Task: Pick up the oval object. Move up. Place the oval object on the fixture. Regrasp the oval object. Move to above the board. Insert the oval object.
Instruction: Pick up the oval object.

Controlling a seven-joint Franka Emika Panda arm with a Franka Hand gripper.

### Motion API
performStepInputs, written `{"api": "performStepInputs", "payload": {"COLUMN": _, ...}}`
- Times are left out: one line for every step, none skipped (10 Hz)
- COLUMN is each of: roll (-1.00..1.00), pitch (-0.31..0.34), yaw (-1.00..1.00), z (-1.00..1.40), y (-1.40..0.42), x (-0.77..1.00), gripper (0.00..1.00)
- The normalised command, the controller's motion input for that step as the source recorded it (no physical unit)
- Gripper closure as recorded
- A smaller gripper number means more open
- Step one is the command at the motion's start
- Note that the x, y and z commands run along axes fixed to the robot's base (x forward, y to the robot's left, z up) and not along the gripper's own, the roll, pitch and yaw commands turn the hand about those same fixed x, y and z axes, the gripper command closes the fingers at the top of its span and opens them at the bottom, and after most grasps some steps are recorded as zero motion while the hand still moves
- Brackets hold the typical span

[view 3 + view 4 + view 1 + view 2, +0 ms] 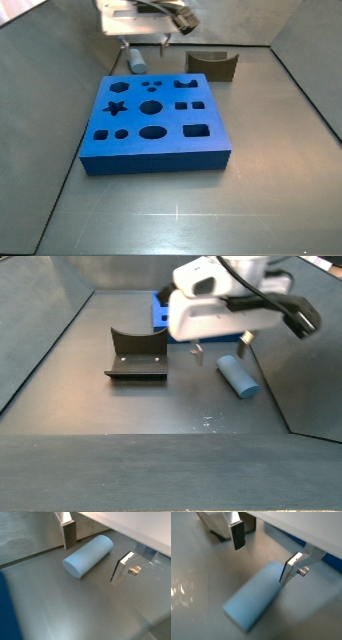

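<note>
Hovered low over the tabletop (147, 406), the hand (222, 352), spread wide and grasping nothing. Lay flat on the grey floor, the oval object (88, 556), pale blue, seen in both wrist views (254, 602) in the gap between the silver fingers (69, 534), touching neither pad. Rested in a side view (239, 375) just below the hand, close to the right wall. In a side view (135, 59), sat beside the far edge of the board (151, 124), between the fingertips. Stood apart, the fixture (135, 355), notch up, bare, also seen behind the board (211, 64).
</note>
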Motion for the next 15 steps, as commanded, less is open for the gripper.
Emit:
{"api": "performStepInputs", "payload": {"roll": -0.04, "pitch": -0.016, "yaw": 0.0, "z": 0.0, "y": 0.03, "x": 0.0, "gripper": 0.0}}
{"api": "performStepInputs", "payload": {"roll": 0.09, "pitch": -0.154, "yaw": 0.0, "z": -0.38, "y": 0.0, "x": -0.37, "gripper": 0.0}}
{"api": "performStepInputs", "payload": {"roll": 0.05, "pitch": -0.171, "yaw": 0.0, "z": -0.43, "y": 0.0, "x": -0.38, "gripper": 0.0}}
{"api": "performStepInputs", "payload": {"roll": 0.0, "pitch": -0.187, "yaw": 0.0, "z": -0.52, "y": 0.0, "x": -0.36, "gripper": 0.0}}
{"api": "performStepInputs", "payload": {"roll": -0.04, "pitch": -0.044, "yaw": 0.0, "z": -0.06, "y": 0.01, "x": -0.04, "gripper": 0.0}}
{"api": "performStepInputs", "payload": {"roll": 0.0, "pitch": 0.0, "yaw": 0.0, "z": -0.04, "y": 0.0, "x": 0.0, "gripper": 0.0}}
{"api": "performStepInputs", "payload": {"roll": 0.07, "pitch": -0.084, "yaw": 0.0, "z": -0.75, "y": 0.0, "x": -0.03, "gripper": 0.0}}
{"api": "performStepInputs", "payload": {"roll": 0.0, "pitch": -0.013, "yaw": 0.0, "z": -0.45, "y": 0.0, "x": 0.0, "gripper": 0.0}}
{"api": "performStepInputs", "payload": {"roll": 0.0, "pitch": 0.0, "yaw": 0.0, "z": 0.03, "y": 0.0, "x": 0.0, "gripper": 0.0}}
{"api": "performStepInputs", "payload": {"roll": 0.0, "pitch": 0.0, "yaw": 0.0, "z": 0.0, "y": 0.0, "x": 0.0, "gripper": 1.0}}
{"api": "performStepInputs", "payload": {"roll": -0.01, "pitch": 0.0, "yaw": 0.0, "z": 0.0, "y": 0.0, "x": 0.0, "gripper": 1.0}}
{"api": "performStepInputs", "payload": {"roll": 0.0, "pitch": -0.01, "yaw": 0.0, "z": -0.05, "y": 0.0, "x": 0.0, "gripper": 1.0}}
{"api": "performStepInputs", "payload": {"roll": 0.0, "pitch": -0.041, "yaw": 0.04, "z": -0.09, "y": -0.06, "x": -0.01, "gripper": 1.0}}
{"api": "performStepInputs", "payload": {"roll": -0.02, "pitch": -0.01, "yaw": 0.02, "z": -0.03, "y": 0.0, "x": 0.0, "gripper": 1.0}}
{"api": "performStepInputs", "payload": {"roll": -0.02, "pitch": -0.004, "yaw": 0.0, "z": -0.01, "y": 0.0, "x": 0.0, "gripper": 1.0}}
